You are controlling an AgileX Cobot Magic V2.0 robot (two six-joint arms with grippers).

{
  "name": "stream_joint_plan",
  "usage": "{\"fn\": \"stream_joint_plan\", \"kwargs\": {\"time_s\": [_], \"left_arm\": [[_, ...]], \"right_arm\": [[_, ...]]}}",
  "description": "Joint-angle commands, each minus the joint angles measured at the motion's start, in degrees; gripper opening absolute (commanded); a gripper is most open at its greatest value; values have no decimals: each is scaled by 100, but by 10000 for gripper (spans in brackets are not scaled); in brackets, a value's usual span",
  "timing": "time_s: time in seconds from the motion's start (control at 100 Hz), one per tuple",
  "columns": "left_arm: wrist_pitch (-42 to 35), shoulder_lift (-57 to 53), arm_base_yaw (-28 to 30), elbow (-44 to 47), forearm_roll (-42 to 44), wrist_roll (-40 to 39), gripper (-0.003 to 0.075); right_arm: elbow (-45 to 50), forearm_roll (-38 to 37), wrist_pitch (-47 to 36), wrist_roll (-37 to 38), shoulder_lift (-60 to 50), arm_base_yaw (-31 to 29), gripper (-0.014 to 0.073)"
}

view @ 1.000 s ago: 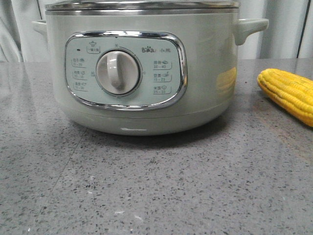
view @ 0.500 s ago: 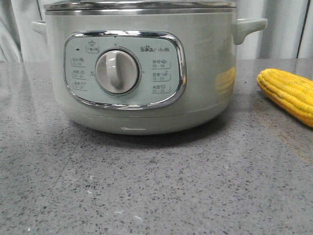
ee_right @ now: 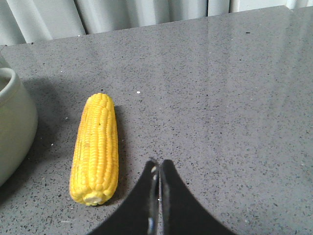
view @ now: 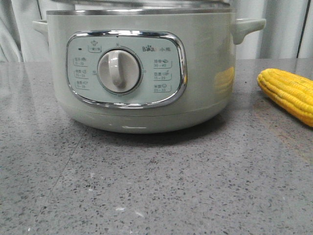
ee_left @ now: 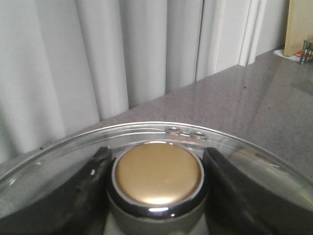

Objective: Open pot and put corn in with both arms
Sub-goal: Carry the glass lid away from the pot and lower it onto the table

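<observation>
The pale green pot (view: 205,63) with its cream dial (view: 119,71) stands close in the front view; its side also shows in the right wrist view (ee_right: 12,127). My left gripper (ee_left: 157,157) is shut on the gold knob (ee_left: 159,174) of the glass lid (ee_left: 58,161), one dark finger (ee_left: 93,176) on each side. In the front view only a sliver of the lid (view: 146,4) shows above the steel rim. The yellow corn (view: 288,93) lies on the table to the right of the pot. My right gripper (ee_right: 159,164) is shut and empty, above the table beside the corn (ee_right: 95,147).
The grey speckled table (view: 156,186) runs out in front of the pot. Pale curtains (ee_left: 98,58) hang behind the table. A tan board (ee_left: 299,27) and a small metal item (ee_left: 307,51) stand at the table's far corner in the left wrist view.
The lid's metal rim has risen off the pot's rim and nearly left the top of the front view. The pot has shifted slightly. The corn has not moved.
</observation>
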Motion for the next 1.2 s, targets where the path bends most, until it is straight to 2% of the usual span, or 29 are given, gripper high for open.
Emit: {"fn": "stream_joint_plan", "kwargs": {"time_s": [0.0,0.18,0.43,0.5,0.77,1.02,1.19], "left_arm": [[-802,-518,62,-504,-67,24,-20],[-680,-1209,111,-583,-54,382,-20],[1077,-2236,750,-583,-54,513,-20],[1331,-2499,1017,-475,64,513,-20],[1086,-3595,2006,695,183,513,-20],[783,-4447,2401,2078,88,502,-20],[405,-4812,2711,3022,-287,502,-20]], "right_arm": [[-181,9,-472,-44,101,-31,-64],[-181,9,-481,-44,101,-31,-64],[-181,9,-481,-44,101,-31,-64],[-181,9,-481,-44,101,-31,-64],[-181,9,-481,-44,101,-22,-64],[-181,9,-516,-44,101,-22,-64],[-181,9,-516,-44,101,-22,-64]]}}
